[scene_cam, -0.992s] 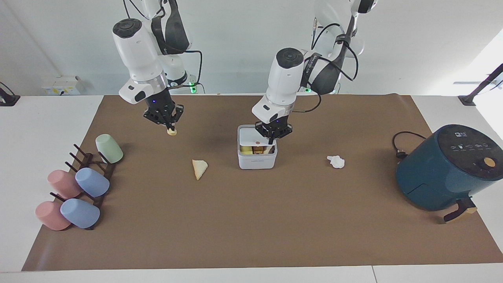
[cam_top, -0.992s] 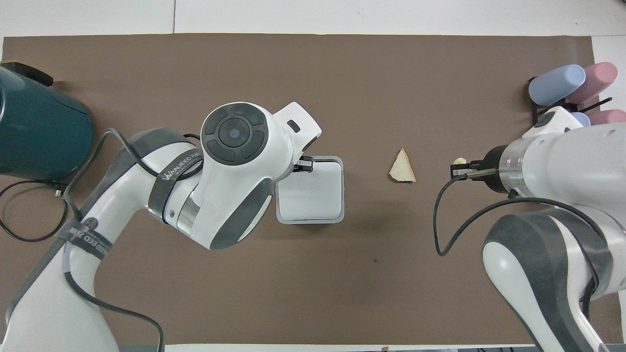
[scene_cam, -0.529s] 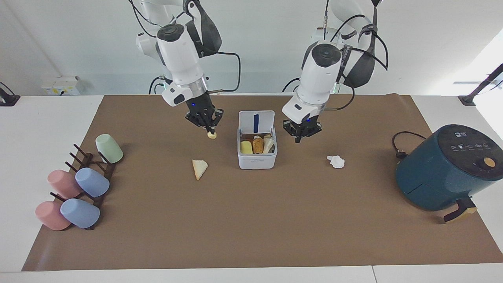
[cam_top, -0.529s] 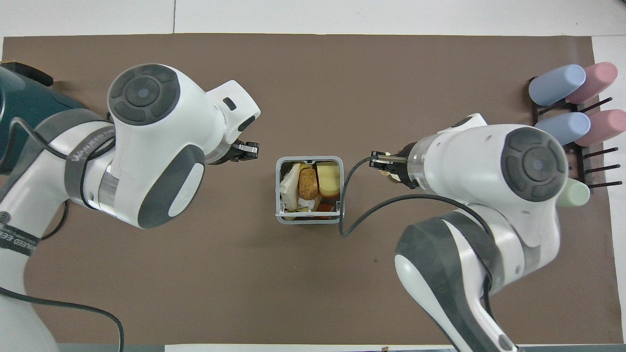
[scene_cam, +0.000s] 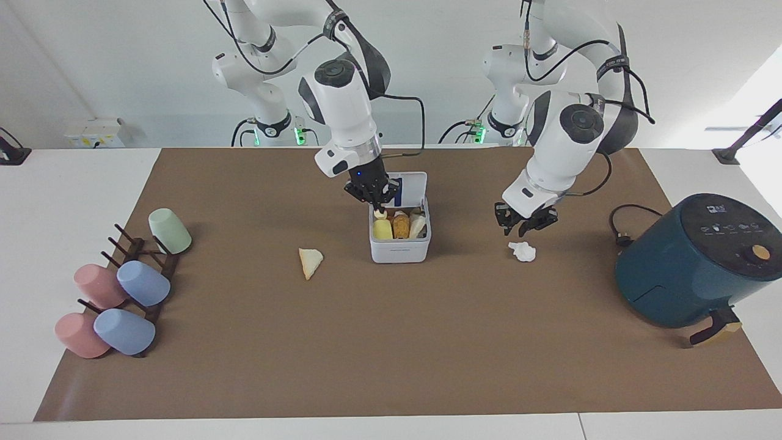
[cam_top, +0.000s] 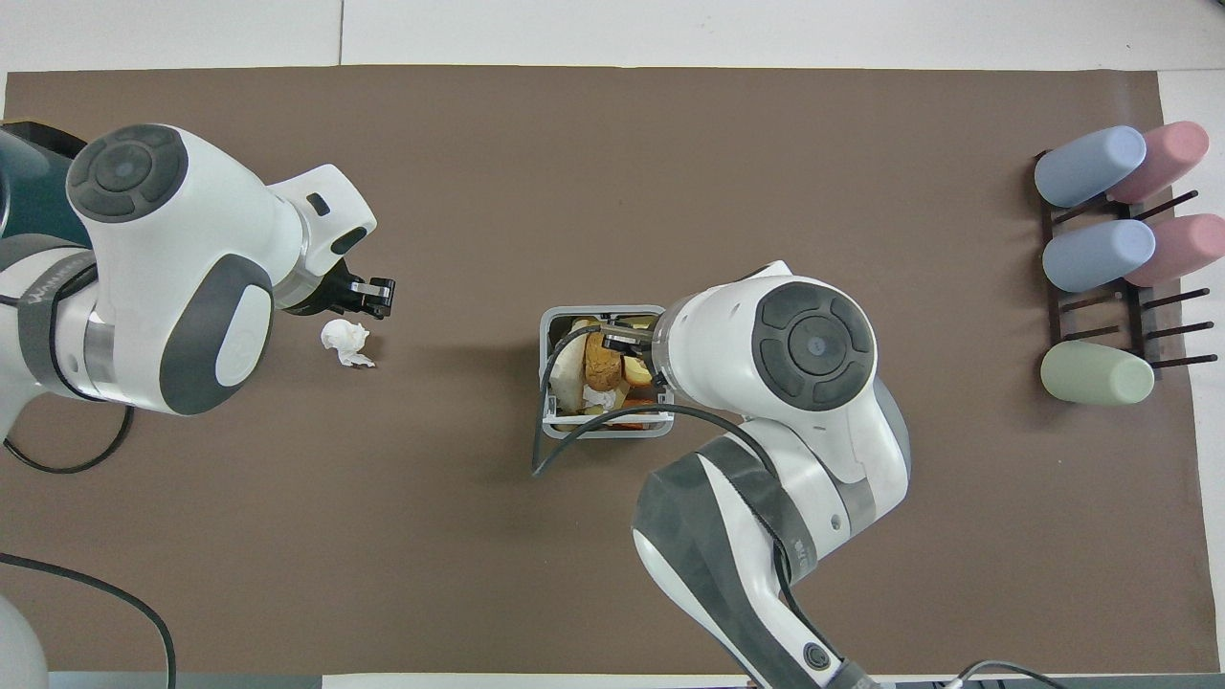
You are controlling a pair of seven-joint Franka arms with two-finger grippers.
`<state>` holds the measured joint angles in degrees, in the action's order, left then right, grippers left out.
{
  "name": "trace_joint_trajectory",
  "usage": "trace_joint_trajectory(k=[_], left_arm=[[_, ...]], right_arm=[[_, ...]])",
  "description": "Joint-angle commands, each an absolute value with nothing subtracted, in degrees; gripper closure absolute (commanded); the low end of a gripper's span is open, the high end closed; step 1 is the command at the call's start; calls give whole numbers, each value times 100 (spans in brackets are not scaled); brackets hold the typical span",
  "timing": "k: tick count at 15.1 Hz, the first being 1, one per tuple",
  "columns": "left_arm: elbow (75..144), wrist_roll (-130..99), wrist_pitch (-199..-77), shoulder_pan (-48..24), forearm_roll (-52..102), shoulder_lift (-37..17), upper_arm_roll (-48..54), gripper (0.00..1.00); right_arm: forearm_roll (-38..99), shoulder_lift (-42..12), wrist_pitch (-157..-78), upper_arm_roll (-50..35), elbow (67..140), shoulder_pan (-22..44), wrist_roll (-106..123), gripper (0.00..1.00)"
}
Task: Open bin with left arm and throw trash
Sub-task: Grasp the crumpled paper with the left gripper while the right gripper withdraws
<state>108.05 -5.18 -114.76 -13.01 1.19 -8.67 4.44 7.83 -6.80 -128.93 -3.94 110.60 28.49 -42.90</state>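
Note:
The white bin (scene_cam: 400, 250) (cam_top: 603, 312) stands mid-mat with its lid (scene_cam: 410, 186) swung upright, and food scraps fill the inside. My right gripper (scene_cam: 380, 206) (cam_top: 617, 337) hangs over the open bin, shut on the pale-yellow lump (scene_cam: 380, 214). My left gripper (scene_cam: 525, 223) (cam_top: 373, 295) hovers open just above the crumpled tissue wad (scene_cam: 522, 251) (cam_top: 345, 342), toward the left arm's end of the table. The bread wedge (scene_cam: 310, 261) lies on the mat beside the bin toward the right arm's end. The right arm hides it in the overhead view.
A dark-teal air fryer (scene_cam: 696, 263) (cam_top: 29, 182) with its cable (scene_cam: 623, 226) sits at the left arm's end. A dark rack with several pastel cups (scene_cam: 122, 287) (cam_top: 1101, 258) stands at the right arm's end.
The bin's lid has gone from partly open to upright. My left gripper left the bin, moved over the tissue and opened. My right gripper carried the lump from the mat's side to above the bin.

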Motion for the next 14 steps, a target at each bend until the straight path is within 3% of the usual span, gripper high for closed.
trace_joint_trajectory(k=[1,2,3,4,5,14], left_arm=[[11495,-361,-11970,-1029,229,-606,475,0],[11635,-299,-12153,-950,229,-615,475,0],[11837,-299,-12390,-888,229,-607,475,0],[11995,-290,-12601,-809,229,-598,475,0],[12145,-290,-12830,-748,229,-606,475,0],[12683,-307,-13833,-729,229,-861,466,0]], right_arm=[[888,-668,-12920,-369,11118,2856,-4307,100],[888,-659,-12894,-369,11127,2865,-4307,100],[888,-650,-12833,-369,11127,2865,-4315,70],[888,-642,-12806,-369,11118,2874,-4324,6],[879,-642,-12797,-369,11118,2891,-4324,0],[730,-633,-12612,-360,11057,2944,-4228,0]])
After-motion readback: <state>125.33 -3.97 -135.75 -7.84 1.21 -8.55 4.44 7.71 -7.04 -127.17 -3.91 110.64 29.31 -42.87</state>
